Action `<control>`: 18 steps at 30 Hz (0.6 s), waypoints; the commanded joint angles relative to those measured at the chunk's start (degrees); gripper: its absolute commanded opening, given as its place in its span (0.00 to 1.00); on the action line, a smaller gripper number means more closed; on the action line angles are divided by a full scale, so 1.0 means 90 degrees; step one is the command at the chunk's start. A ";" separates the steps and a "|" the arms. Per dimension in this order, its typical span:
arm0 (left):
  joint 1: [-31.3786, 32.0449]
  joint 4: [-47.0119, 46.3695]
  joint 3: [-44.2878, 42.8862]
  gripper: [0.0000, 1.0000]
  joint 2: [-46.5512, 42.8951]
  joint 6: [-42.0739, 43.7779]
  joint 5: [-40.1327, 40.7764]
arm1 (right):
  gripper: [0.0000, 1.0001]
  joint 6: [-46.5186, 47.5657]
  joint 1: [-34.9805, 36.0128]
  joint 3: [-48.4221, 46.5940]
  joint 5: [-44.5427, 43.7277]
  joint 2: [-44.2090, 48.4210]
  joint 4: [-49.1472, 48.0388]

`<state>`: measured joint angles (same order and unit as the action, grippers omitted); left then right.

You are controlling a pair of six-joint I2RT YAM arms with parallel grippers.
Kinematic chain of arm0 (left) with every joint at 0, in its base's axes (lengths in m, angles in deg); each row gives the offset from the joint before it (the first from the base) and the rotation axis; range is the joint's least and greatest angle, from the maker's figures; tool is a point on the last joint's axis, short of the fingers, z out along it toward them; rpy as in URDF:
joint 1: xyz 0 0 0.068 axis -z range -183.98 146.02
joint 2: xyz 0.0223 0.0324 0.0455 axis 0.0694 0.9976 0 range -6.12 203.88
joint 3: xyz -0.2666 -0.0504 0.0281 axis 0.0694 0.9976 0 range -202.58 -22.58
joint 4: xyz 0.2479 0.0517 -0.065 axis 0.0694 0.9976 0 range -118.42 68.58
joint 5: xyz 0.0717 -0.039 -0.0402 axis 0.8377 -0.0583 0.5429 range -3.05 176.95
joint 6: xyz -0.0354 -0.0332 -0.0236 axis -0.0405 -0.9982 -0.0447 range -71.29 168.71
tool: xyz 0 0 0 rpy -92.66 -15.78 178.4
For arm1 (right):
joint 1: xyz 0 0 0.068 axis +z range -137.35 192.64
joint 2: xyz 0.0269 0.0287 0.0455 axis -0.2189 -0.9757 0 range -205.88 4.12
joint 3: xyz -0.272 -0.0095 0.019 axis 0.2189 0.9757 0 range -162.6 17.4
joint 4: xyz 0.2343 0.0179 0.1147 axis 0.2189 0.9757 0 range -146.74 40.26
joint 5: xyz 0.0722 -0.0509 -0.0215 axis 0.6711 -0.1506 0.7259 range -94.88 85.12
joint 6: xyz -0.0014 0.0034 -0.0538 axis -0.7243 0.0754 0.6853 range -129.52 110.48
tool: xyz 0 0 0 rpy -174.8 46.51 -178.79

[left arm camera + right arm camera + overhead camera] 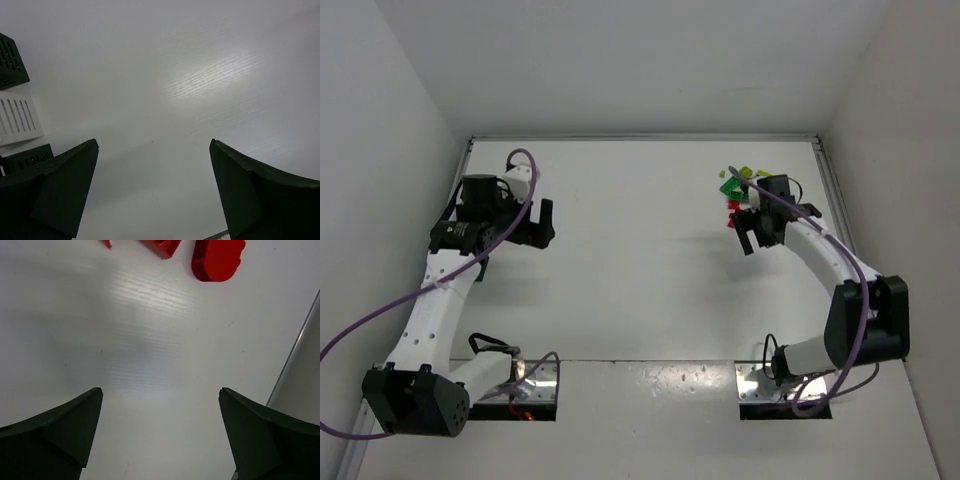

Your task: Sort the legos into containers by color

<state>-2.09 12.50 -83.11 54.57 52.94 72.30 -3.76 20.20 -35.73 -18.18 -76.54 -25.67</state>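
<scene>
The legos (738,186) lie in a small pile at the back right of the table: yellow-green and dark green pieces, with red ones nearest my right gripper (746,236). That gripper hovers just in front of the pile, open and empty. In the right wrist view, red legos (218,258) lie beyond the open right gripper (161,390). My left gripper (538,224) is open over bare table at the left. In the left wrist view, the containers sit at the left edge: a black bin (10,61), a white bin (18,118) and a second black bin (28,157), all to the side of the open left gripper (153,145). The left arm hides them in the top view.
White walls close in the table (640,260) at the back and on both sides. A raised rail (295,355) runs along the table's right edge, close to the right gripper. Purple cables loop off both arms.
</scene>
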 commanded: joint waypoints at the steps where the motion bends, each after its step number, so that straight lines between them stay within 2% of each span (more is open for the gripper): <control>1: -0.0015 -0.0241 0.0066 1.00 -0.0063 0.0184 -0.0149 | 1.00 -0.0103 -0.0340 -0.0708 -0.0270 -0.0665 -0.0414; 7: -0.0015 -0.0241 0.0124 1.00 0.0054 0.0243 -0.0276 | 0.97 -0.0103 -0.0848 -0.1762 0.0032 -0.2176 -0.0415; 13: -0.0073 -0.0299 0.0124 1.00 0.0054 0.0243 -0.0217 | 0.94 -0.0044 -0.1288 -0.2601 0.0306 -0.3068 -0.0552; 18: -0.0073 -0.0299 0.0066 1.00 0.0171 0.0243 -0.0217 | 0.87 -0.0044 -0.1571 -0.3207 0.0667 -0.3750 -0.0415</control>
<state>-2.46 11.59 -82.17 55.73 54.52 71.11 -3.94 7.19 -60.27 -14.64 -108.72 -28.79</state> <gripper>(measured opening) 0.995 0.881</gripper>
